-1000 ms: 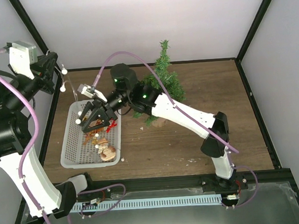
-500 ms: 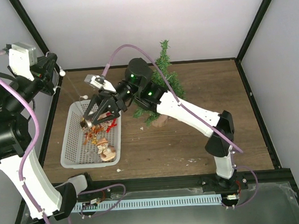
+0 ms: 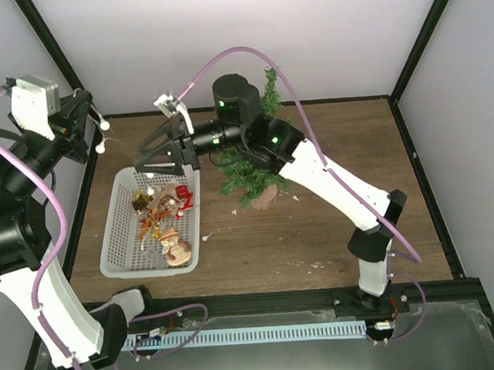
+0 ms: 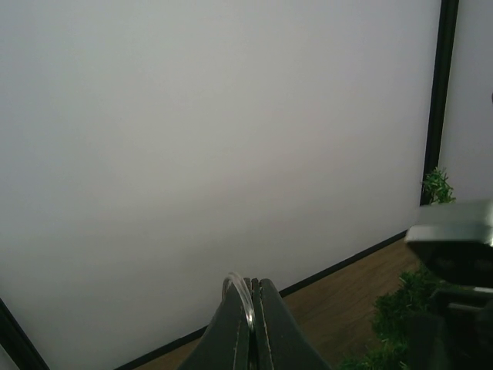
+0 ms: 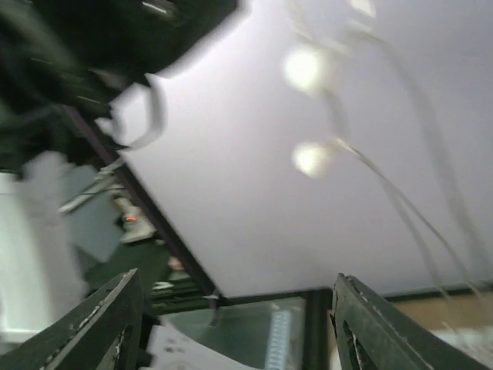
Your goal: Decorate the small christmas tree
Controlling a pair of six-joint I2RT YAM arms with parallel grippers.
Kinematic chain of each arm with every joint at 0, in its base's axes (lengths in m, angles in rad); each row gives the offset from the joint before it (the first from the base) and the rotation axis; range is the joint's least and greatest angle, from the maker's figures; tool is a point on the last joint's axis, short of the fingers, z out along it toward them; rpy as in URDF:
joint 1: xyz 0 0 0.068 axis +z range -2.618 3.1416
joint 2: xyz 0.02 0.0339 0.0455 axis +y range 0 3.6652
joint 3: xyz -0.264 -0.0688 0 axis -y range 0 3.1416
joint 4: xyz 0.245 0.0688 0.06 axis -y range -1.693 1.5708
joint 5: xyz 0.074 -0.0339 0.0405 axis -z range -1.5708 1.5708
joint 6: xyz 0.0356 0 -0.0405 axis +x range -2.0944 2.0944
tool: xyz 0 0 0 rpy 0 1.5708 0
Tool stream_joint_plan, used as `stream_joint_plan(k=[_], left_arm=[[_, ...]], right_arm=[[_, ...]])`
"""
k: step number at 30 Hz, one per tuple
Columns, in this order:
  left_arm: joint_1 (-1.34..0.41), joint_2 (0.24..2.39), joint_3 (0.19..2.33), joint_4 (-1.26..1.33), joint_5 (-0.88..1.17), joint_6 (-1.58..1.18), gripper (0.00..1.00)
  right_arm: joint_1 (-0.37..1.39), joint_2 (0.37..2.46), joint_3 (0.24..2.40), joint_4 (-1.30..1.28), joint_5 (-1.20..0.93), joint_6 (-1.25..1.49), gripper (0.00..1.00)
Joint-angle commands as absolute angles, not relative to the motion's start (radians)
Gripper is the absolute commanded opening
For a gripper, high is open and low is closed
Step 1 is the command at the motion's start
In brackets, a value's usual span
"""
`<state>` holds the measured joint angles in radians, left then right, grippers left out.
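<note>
Clearly, the left gripper (image 4: 252,289) was clenched on a thin clear bead strand (image 3: 100,148), held high by the left edge of the table (image 3: 317,231). The right gripper (image 3: 145,159) hung with jaws spread and nothing between them, above the far end of the white basket (image 3: 116,235). The small christmas tree (image 3: 248,178) stood upright just right of the basket, partly behind the right arm. The strand looked slack and nearly invisible, so the right jaws might close on air. That forearm, so near the branches, might also tip the tree.
</note>
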<state>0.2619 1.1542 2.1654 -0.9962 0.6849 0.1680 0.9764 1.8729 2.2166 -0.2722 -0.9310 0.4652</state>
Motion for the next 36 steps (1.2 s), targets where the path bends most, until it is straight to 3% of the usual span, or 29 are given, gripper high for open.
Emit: stream_joint_plan(k=[1, 9, 15, 23, 36], left_arm=[[0.265, 1.136, 2.162, -1.005, 0.699, 0.175, 0.00], [0.265, 1.132, 2.176, -1.018, 0.714, 0.176, 0.00], [0.264, 1.128, 2.190, -1.036, 0.724, 0.183, 0.00], [0.261, 1.126, 2.192, -1.051, 0.724, 0.196, 0.00], [0.261, 1.141, 2.203, -1.057, 0.723, 0.196, 0.00]], right_arm=[[0.971, 1.836, 2.109, -0.540, -0.563, 0.242, 0.62], [0.967, 1.847, 1.925, -0.410, -0.579, 0.238, 0.68], [0.957, 1.883, 1.903, -0.362, -0.628, 0.250, 0.68], [0.940, 1.844, 1.736, -0.124, -0.849, 0.309, 0.68], [0.940, 1.967, 1.858, -0.065, -0.984, 0.369, 0.68]])
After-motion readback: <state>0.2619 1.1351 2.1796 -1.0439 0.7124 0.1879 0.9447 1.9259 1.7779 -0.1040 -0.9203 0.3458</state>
